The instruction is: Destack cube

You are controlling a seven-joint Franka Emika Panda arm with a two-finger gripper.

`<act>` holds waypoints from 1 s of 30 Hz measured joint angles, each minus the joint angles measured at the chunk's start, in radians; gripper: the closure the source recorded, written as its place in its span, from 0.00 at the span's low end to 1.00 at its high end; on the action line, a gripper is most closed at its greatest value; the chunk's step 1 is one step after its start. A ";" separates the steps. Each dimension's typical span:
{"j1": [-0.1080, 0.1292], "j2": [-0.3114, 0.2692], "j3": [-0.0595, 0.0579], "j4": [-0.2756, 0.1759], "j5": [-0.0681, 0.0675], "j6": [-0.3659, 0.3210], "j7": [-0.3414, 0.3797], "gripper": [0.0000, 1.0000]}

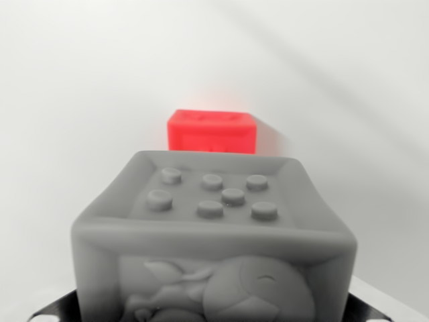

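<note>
Nearest, a grey cube (213,235) fills the view, seemingly carried off; a red cube (212,131) is seen beyond on the bench (67,100). The hand holds the grey cube. Setting-down is judged next.

- A grey cube (213,238) fills the lower half of the wrist view, close to the camera.
- Its top face has a raised rim and seven round studs; its front face carries a moulded relief figure.
- A red cube (212,131) sits behind it, slightly blurred, on the white tabletop (74,80).
- Dark edges, too blurred to identify, show at the bottom corners.
</note>
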 joint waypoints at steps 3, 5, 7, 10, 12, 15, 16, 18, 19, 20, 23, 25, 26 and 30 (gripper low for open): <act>-0.001 -0.020 0.000 0.002 -0.005 -0.022 0.003 1.00; -0.002 -0.036 0.000 0.005 -0.009 -0.040 0.006 1.00; -0.002 -0.049 0.000 0.008 -0.012 -0.056 0.009 1.00; -0.002 -0.072 0.000 0.013 -0.016 -0.084 0.013 1.00; -0.002 -0.084 0.000 0.015 -0.018 -0.098 0.015 1.00; -0.002 -0.103 0.000 0.019 -0.020 -0.116 0.018 1.00; -0.002 -0.104 0.001 0.019 -0.020 -0.116 0.019 1.00; 0.000 -0.101 0.006 0.017 -0.020 -0.116 0.023 1.00; 0.002 -0.099 0.008 0.016 -0.020 -0.115 0.026 1.00; 0.003 -0.098 0.010 0.015 -0.020 -0.115 0.027 1.00; 0.010 -0.095 0.018 0.012 -0.020 -0.112 0.035 1.00; 0.013 -0.094 0.022 0.009 -0.020 -0.109 0.039 1.00; 0.015 -0.094 0.024 0.008 -0.020 -0.107 0.041 1.00; 0.023 -0.093 0.032 0.004 -0.020 -0.101 0.051 1.00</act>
